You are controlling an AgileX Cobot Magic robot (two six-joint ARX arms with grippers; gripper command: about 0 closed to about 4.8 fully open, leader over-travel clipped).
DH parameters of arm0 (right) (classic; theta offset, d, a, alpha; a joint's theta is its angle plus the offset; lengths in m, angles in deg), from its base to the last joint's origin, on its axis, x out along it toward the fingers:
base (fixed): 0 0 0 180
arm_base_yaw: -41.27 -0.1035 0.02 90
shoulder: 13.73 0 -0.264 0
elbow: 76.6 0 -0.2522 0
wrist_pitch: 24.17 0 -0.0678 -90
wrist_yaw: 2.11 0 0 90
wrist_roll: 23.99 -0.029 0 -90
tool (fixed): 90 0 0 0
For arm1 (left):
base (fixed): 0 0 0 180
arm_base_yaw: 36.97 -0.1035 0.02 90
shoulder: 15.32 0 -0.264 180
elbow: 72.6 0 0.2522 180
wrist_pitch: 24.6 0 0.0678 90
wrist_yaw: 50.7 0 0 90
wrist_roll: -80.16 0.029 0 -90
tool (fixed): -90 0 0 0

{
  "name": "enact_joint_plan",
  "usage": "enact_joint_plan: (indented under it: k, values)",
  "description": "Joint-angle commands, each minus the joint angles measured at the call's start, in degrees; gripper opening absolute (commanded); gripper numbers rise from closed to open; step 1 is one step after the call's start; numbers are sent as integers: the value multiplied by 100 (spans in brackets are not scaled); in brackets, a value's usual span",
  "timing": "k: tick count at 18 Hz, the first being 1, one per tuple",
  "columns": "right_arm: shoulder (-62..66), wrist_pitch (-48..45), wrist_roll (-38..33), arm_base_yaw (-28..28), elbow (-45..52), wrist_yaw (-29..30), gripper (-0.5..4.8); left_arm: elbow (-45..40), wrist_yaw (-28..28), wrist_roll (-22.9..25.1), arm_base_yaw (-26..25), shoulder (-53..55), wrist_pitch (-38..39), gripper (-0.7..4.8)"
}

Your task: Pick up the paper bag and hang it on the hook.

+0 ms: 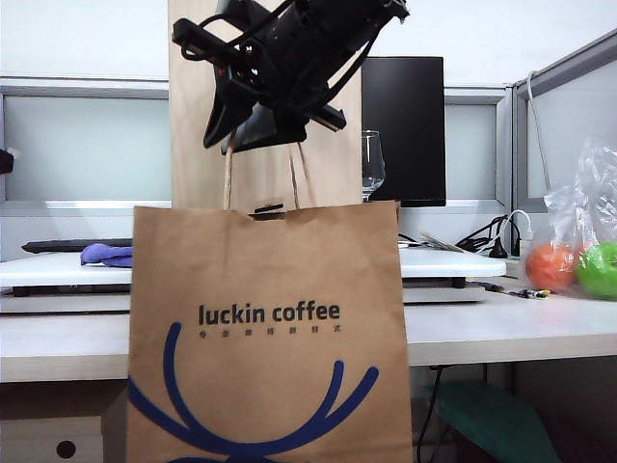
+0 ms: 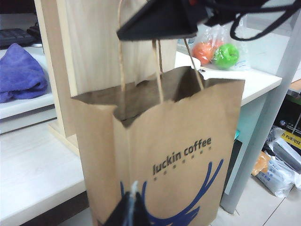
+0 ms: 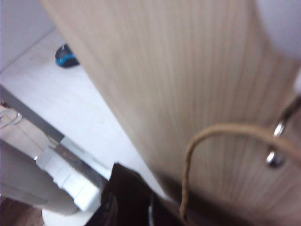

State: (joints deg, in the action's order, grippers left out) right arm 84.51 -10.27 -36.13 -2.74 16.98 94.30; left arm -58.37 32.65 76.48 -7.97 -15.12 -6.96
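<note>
Exterior view: paper bag point(image 1: 268, 328) hangs in front of wooden board point(image 1: 328, 164), cord handles point(image 1: 228, 178) running up under right gripper point(image 1: 253, 127); grip and jaw state cannot tell. Right wrist view: handle loop point(image 3: 221, 129) beside metal prong of hook point(image 3: 278, 136), contact unclear. Left gripper point(image 2: 130, 213) low before bag, shut and empty. Fruit bag point(image 1: 578, 241) on table point(image 1: 501, 323).
</note>
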Motion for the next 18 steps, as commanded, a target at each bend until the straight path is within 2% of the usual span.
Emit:
enact_joint_plan:
  k: [1, 2, 7, 9, 11, 14, 15, 17, 18]
  values:
    - [-44, 245, -20, -11, -39, 149, 135, 7, -2, 22, -2, 0, -50, -6]
    - [-98, 411, -50, -11, -39, 144, 149, 7, -2, 22, -2, 0, -48, -6]
    - [-715, 1408, -48, -13, -39, 195, 149, 7, -2, 22, -7, 0, -48, -5]
    - [-1071, 1982, -52, -22, -39, 614, 148, 7, -2, 22, -39, 0, -50, -6]
    - [-1451, 2732, -46, -125, -39, 1325, 147, 7, -4, 20, -208, 0, -48, -6]
    - [-2063, 3534, 122, -404, -39, 1390, 138, 7, -2, 22, -957, 0, -48, -5]
    - [-2391, 3744, 216, -492, -39, 1386, 78, 9, -2, 22, -1419, 0, -50, -6]
    - [-3064, 4083, 369, -525, -39, 1244, -9, 7, -2, 22, -2061, 0, -48, -5]
    - [-3410, 4210, 402, -518, -39, 957, -8, 9, -2, 22, -2315, 0, -50, -5]
